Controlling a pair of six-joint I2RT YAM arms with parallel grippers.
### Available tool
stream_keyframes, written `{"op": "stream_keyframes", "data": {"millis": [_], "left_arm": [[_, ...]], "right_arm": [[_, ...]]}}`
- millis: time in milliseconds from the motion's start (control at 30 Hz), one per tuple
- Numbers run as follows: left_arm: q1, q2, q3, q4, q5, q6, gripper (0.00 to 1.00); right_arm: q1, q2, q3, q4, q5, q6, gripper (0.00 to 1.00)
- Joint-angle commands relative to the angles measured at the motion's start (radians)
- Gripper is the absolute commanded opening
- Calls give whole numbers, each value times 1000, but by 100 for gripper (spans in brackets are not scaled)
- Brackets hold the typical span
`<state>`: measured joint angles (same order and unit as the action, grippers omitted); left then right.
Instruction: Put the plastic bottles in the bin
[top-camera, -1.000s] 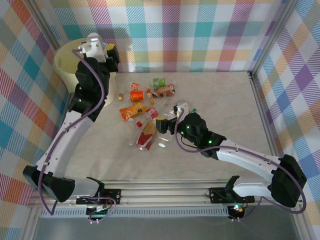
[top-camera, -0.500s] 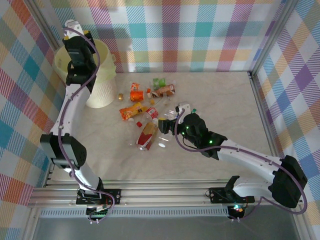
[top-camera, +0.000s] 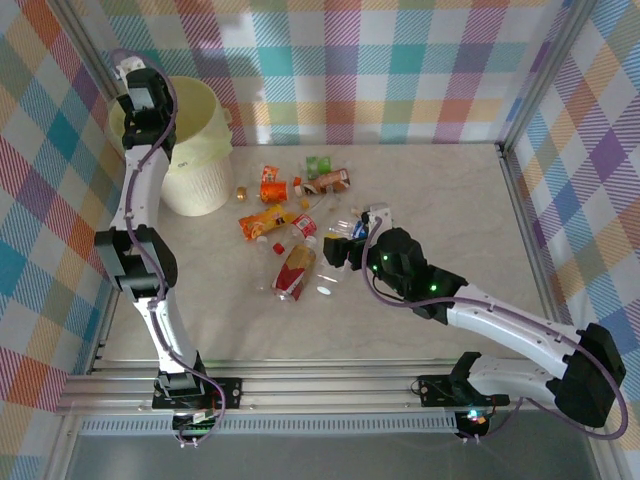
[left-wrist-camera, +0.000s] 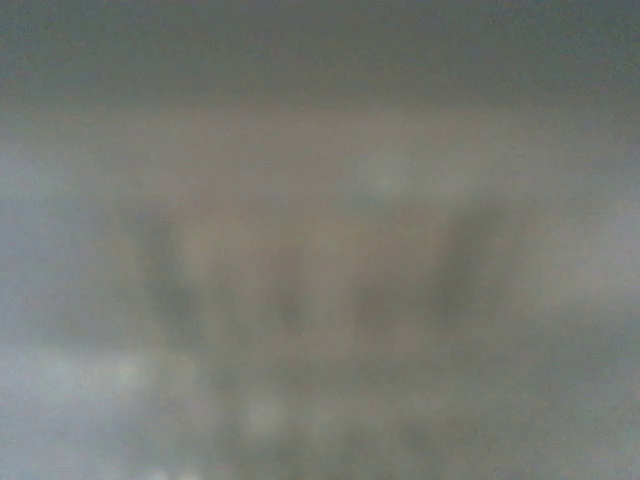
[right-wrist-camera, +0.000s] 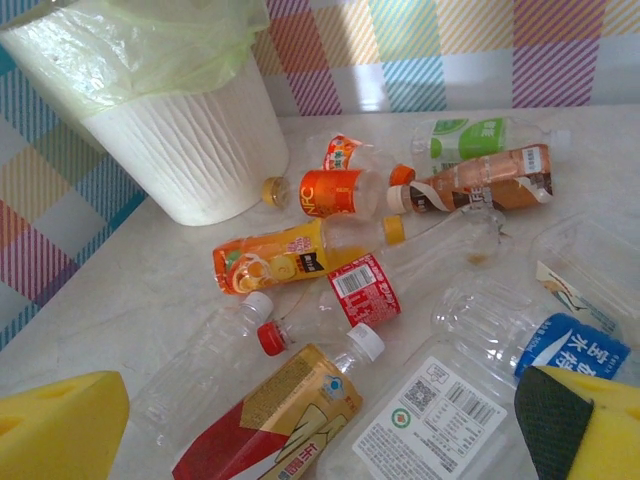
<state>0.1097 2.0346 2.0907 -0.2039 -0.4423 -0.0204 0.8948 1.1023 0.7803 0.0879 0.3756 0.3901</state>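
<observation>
Right claw (right-wrist-camera: 325, 425), fingers spread wide, hovers well above the crushed plastic bottles (right-wrist-camera: 270, 258) strewn just ahead of it, seemingly lining up a pick. Left claw (top-camera: 143, 100), its grip impossible to tell, hangs above the bin (top-camera: 197, 185).

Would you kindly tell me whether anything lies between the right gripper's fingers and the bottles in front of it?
Nothing visible does. The right gripper hangs open over the pile. A white-labelled clear bottle and a red-and-gold bottle lie directly between its yellow fingers, with no other object in front of them.
</observation>
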Motion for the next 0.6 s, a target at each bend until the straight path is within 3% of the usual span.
{"op": "stream_keyframes", "data": {"millis": [0,200,567], "left_arm": [[38,44,74,-121,5,-53,54],[54,107,111,-192,-59,-67,55],[50,182,216,-310,-179,-72,68]], "right_arm": [[6,-15,-27,6,27,31,100],[6,2,-30,6,28,46,100],[6,33,-30,0,27,73,100]]}}
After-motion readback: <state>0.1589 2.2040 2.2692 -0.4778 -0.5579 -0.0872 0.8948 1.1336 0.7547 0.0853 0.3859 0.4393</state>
